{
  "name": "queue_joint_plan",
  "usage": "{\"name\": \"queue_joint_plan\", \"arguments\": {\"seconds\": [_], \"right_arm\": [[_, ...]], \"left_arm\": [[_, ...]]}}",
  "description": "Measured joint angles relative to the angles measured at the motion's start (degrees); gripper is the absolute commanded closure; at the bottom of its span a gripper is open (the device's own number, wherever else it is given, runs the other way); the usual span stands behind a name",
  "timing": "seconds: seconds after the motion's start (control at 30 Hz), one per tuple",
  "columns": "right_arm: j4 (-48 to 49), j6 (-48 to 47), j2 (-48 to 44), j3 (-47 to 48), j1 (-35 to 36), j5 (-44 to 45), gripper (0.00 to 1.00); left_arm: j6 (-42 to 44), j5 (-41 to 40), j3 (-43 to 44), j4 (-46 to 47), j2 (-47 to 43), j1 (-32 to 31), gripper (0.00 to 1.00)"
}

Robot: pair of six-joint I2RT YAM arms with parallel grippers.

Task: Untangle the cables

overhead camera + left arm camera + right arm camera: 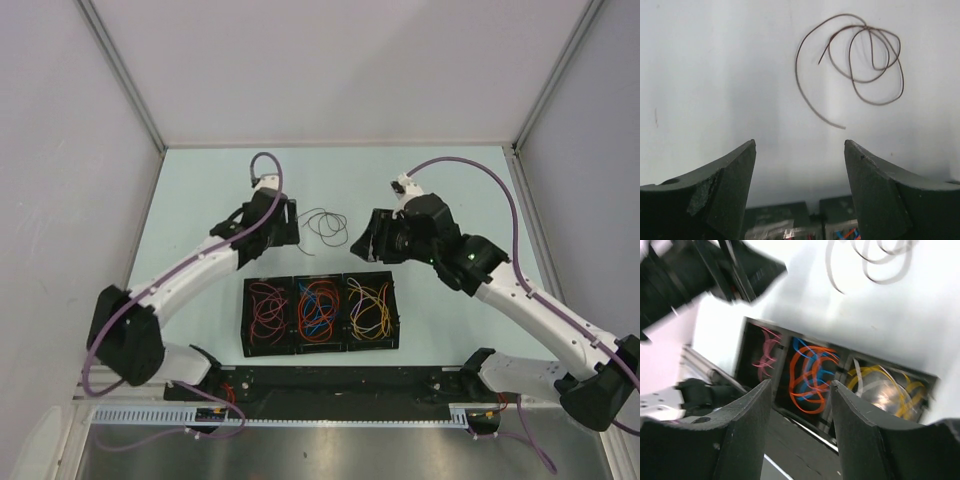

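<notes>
Tray [246,318] holds coloured cables [318,308] (three compartments)

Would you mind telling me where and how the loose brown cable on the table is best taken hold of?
Probably the single outer arc of the brown cable, clear of the overlapping loops, where only one strand lies. It lies flat on the table, so come straight down from above with the open left hand, straddling the strand.
</notes>
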Motion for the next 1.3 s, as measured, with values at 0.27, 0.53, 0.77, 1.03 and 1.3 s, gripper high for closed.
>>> {"name": "queue_joint_plan", "arguments": {"seconds": [0.27,0.53,0.77,1.03,1.3], "right_arm": [[-6.34,-1.2,-2.01,-2.19,-0.5,2.78,0.44],[-7.37,-1.79,-2.54,-4.33,-1.92,2.95,0.44],[-7.32,-2.47,-2.8,-4.76,-3.26,2.05,0.44],[-7.3,-3.1,-2.8,-4.76,-3.76,1.16,0.43],[-7.3,-3.61,-2.8,-4.79,-4.46,0.68,0.44]], "left_arm": [[3.04,6.71,15.98,0.79,19.34,2.36,0.32],[1.6,15.28,26.69,1.73,33.48,2.54,0.4],[-0.79,19.41,30.27,1.86,41.64,2.54,0.46],[-2.25,19.82,33.86,1.57,45.0,2.54,0.57],[-3.21,19.54,38.47,0.33,48.61,2.54,1.0]]}}
